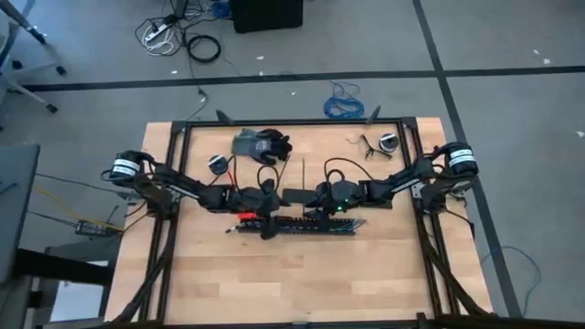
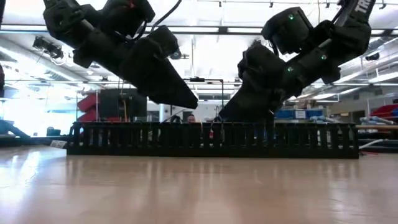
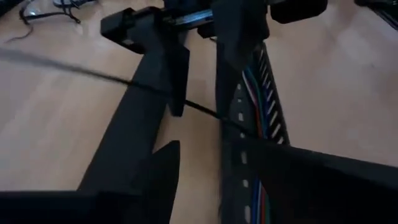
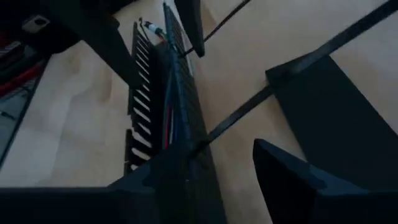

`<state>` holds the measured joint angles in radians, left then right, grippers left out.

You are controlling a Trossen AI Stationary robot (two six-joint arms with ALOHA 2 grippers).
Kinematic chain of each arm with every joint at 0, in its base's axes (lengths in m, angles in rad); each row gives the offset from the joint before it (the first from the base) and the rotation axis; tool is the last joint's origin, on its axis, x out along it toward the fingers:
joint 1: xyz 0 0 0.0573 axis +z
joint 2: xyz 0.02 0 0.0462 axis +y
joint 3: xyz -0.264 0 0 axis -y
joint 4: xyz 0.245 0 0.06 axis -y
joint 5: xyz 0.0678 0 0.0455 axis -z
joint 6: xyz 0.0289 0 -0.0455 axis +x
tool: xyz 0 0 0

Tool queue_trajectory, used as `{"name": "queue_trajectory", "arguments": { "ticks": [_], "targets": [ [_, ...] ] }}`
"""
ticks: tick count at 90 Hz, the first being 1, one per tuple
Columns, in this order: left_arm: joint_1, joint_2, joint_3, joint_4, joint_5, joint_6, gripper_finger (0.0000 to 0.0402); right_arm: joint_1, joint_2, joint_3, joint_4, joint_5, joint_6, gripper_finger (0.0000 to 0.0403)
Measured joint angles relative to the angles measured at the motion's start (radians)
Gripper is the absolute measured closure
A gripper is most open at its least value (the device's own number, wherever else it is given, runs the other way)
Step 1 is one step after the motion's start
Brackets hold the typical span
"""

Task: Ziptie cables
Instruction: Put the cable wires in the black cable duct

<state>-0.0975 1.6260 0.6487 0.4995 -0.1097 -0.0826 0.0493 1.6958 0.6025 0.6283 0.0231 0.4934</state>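
Both arms meet at mid-table over a long black slotted duct (image 1: pixel 297 225). The wrist views show the cables (image 3: pixel 256 102) — thin blue, green and red strands lying inside it, hidden behind its comb-like wall in the low view. The left gripper (image 3: pixel 193 93) stands open astride one wall; the right gripper (image 4: pixel 233 149) is spread likewise, and a thin black strip (image 4: pixel 249 106) crosses its gap — contact unclear.

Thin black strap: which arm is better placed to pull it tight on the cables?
Probably right. The thin black strap runs from the black slotted plastic tray straight through the open right gripper; the open left gripper straddles the tray's wall.
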Motion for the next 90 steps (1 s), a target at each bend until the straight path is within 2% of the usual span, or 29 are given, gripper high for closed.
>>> {"name": "queue_trajectory", "arguments": {
  "ticks": [17,41,52,67,90],
  "targets": [
    [0.0,0.006,0.0,0.009,0.003,-0.004,0.0204,0.0,0.0,0.0,0.017,0.017,-0.016,0.0238],
    [0.0,0.087,0.0,0.098,0.038,-0.021,0.0204,0.0,0.004,0.0,0.044,0.019,-0.024,0.0277],
    [0.0,0.088,0.0,0.117,0.037,-0.021,0.0204,0.006,0.004,0.0,0.043,0.019,-0.027,0.0316],
    [0.0,0.089,0.0,0.117,0.042,-0.022,0.0204,0.015,0.004,0.0,0.047,0.019,-0.073,0.0393],
    [0.0,0.102,0.001,0.132,0.044,-0.023,0.0204,0.037,0.004,0.0,0.056,0.056,-0.076,0.0401]
  ]
}}
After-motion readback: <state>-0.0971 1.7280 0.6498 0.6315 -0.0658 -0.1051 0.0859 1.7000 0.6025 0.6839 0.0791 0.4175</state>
